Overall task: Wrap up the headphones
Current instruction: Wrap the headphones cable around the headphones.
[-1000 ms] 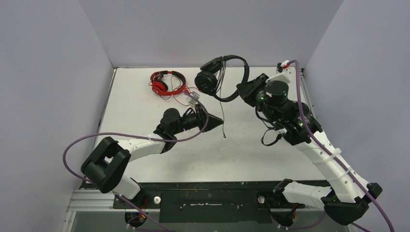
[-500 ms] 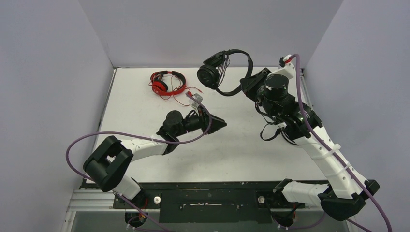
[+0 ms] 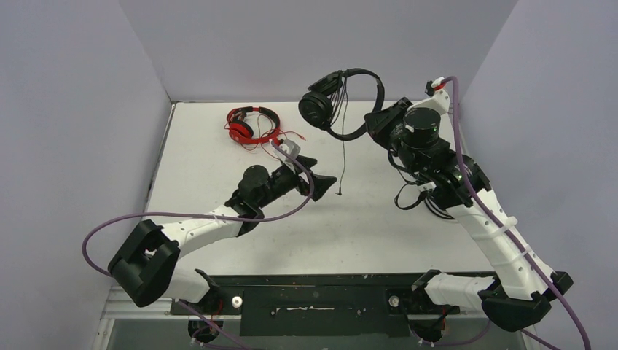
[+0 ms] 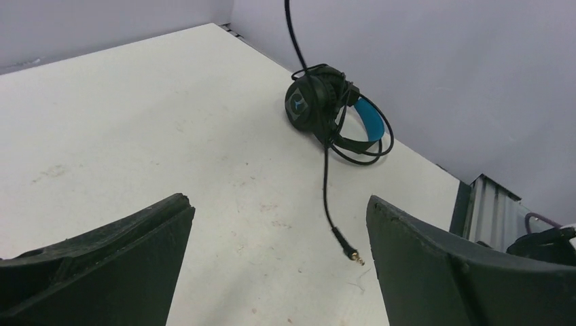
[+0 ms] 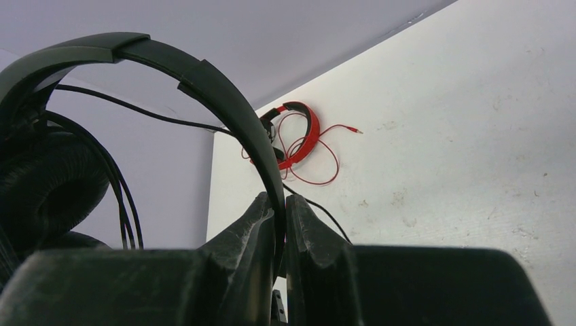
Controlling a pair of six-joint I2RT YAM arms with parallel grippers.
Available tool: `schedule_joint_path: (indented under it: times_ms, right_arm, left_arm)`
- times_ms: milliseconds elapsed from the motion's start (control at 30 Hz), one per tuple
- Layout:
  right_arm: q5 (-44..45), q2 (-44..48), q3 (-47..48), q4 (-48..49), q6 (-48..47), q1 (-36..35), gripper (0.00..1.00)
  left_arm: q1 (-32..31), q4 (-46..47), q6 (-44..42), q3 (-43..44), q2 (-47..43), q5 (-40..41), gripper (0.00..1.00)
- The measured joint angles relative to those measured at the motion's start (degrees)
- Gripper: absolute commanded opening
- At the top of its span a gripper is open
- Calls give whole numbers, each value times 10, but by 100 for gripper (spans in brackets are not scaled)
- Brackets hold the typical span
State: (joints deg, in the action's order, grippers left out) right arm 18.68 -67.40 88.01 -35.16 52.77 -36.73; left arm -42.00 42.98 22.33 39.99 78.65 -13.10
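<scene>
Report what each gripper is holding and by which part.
Right gripper clamps the black headphones by the headband; left gripper is open, holding nothing.

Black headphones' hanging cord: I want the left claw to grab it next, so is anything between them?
Nothing visible. The cord hangs free from the black headphones, which the right claw grips by the headband. It hangs just right of the open left claw. The red headphones lie farther back, out of the path.

White table [image 3: 204, 171], red headphones [image 3: 251, 125] lying near its far edge amid loose red cord, black headphones with blue headband [image 4: 314, 103] resting beside a wall, cable trailing across the surface
</scene>
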Motion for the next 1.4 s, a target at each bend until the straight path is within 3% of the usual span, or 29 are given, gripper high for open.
schedule_joint_path:
  times_ms: [367,867,933,967,1000,1067,1133,1167,1400]
  right_arm:
    - [0,0,19,-17,-1,0,0]
    - [0,-19,38,-24,-5,4,0]
    - [0,-19,38,-26,-7,4,0]
    - [-1,-19,39,-27,-7,4,0]
    - [-1,-19,40,-27,-7,4,0]
    - [-1,-19,40,-27,-7,4,0]
    - [-1,-19,43,-29,-7,5,0]
    - [-1,-19,45,-31,-7,6,0]
    - [3,-19,56,-38,-10,8,0]
  left_arm:
    - [1,21,-105,25,60,-8,97]
    - [35,62,-121,123,170,-28,94]
    - [36,65,-120,136,183,-41,78]
    - [36,68,-116,143,189,-49,65]
    - [36,71,-112,149,196,-58,45]
    - [36,79,-100,159,211,-78,30]
    - [36,97,-89,164,227,-101,4]
    - [36,105,-80,164,235,-112,0]
    - [36,147,-33,163,273,-151,0]
